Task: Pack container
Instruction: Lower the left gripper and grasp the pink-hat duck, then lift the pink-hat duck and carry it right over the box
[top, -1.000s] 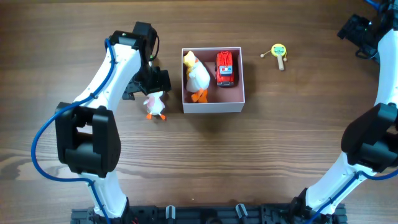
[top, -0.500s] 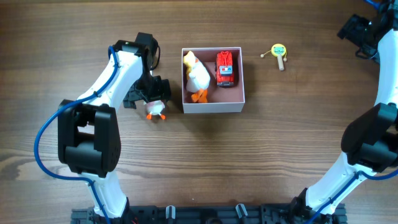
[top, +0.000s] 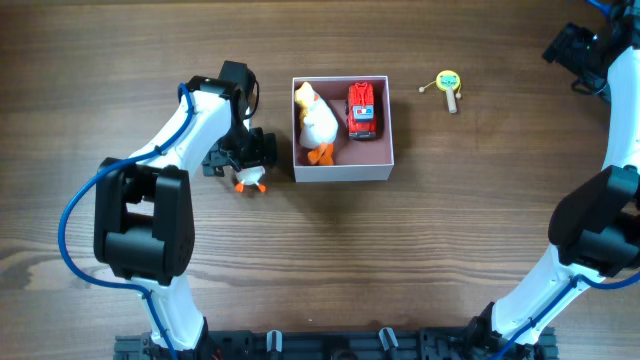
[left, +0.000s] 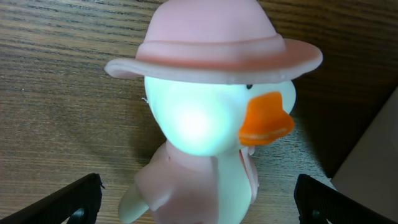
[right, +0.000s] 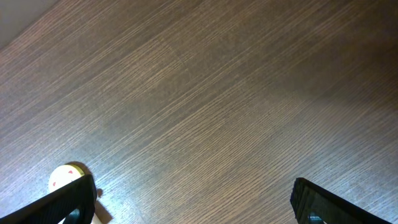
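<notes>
Since a second ago the left gripper (top: 243, 157) has slid nearer and now covers most of the pink-hatted duck (top: 250, 181), which lies just beside the left wall of the container (top: 343, 171). The container holds a white duck (top: 318, 122) and a red car (top: 362, 110) side by side. We see the left jaws wide, fingers (left: 68, 202) flanking the pink-hatted duck without touching. The right gripper (top: 578, 48) hangs far right, jaws wide on nothing, near a yellow toy (top: 448, 83)
</notes>
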